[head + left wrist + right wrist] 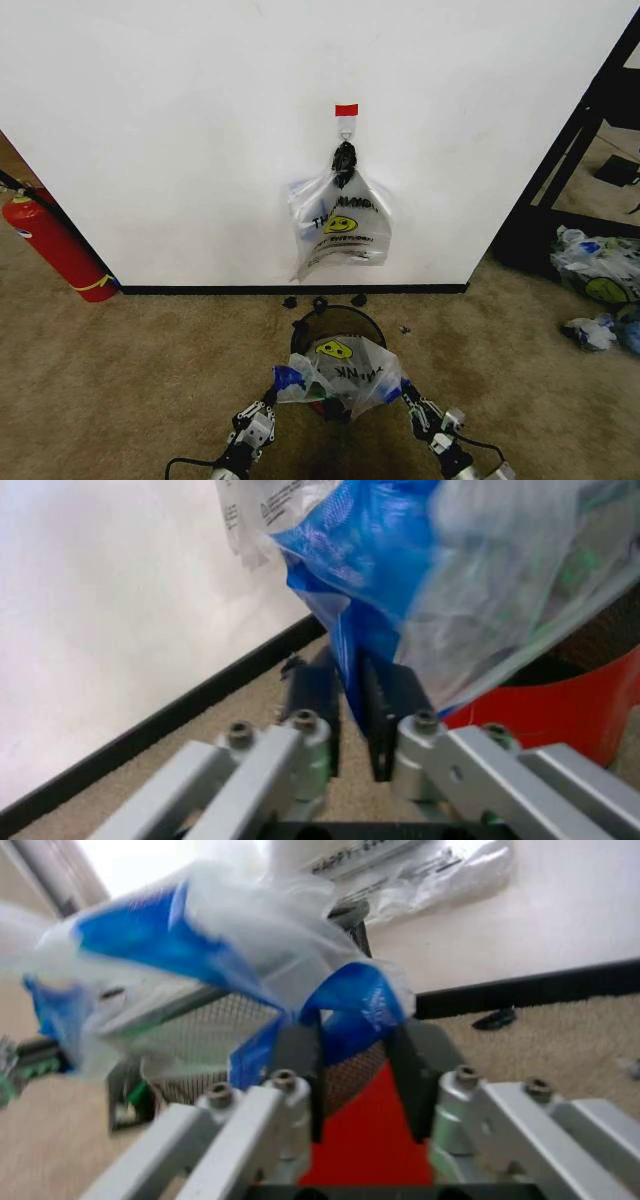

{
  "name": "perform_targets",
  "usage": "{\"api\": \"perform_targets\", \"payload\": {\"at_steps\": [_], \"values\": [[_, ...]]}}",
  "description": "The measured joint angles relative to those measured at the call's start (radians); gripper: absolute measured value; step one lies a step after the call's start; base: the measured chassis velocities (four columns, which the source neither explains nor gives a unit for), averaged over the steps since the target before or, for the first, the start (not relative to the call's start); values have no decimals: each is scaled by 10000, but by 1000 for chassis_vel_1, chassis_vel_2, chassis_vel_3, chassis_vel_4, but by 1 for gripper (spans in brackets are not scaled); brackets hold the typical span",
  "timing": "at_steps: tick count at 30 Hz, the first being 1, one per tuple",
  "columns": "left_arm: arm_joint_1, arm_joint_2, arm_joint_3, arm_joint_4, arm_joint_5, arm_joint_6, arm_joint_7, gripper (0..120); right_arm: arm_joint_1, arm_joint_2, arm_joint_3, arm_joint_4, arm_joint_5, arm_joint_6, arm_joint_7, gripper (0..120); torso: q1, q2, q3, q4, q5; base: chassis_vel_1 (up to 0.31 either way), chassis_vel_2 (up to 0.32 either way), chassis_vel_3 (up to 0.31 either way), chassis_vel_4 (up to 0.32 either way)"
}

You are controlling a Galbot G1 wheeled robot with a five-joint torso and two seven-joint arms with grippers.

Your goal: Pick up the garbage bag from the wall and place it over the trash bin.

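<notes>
Broad white wall (pixel 180 150) behind, thin see-through smiley garbage bag (pixel 340 368) draped over small black mesh trash bin (pixel 335 322), my left gripper (pixel 262 412) and right gripper (pixel 412 400) each opening to let go of a blue bag edge beside the bin.

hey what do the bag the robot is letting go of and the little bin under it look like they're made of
The garbage bag looks like thin glossy plastic film: see-through, crinkled, printed with a smiley face. The trash bin appears to be black wire mesh, probably metal, with an open lattice wall, on a smooth red base that could be plastic.
</notes>
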Motion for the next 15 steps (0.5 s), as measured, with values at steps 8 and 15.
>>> {"api": "perform_targets", "payload": {"at_steps": [8,15], "values": [[385,519,-258,-22,339,116,-205,39,-79,-1071,875,-230,-349,-66,-1388,50,0,0,0,1,2,0,0,0,0],[756,975,-524,-418,508,-22,-282,68,-24,-1403,1642,186,-124,-112,-2307,79,0,0,0,2,1,0,0,0,0]]}}
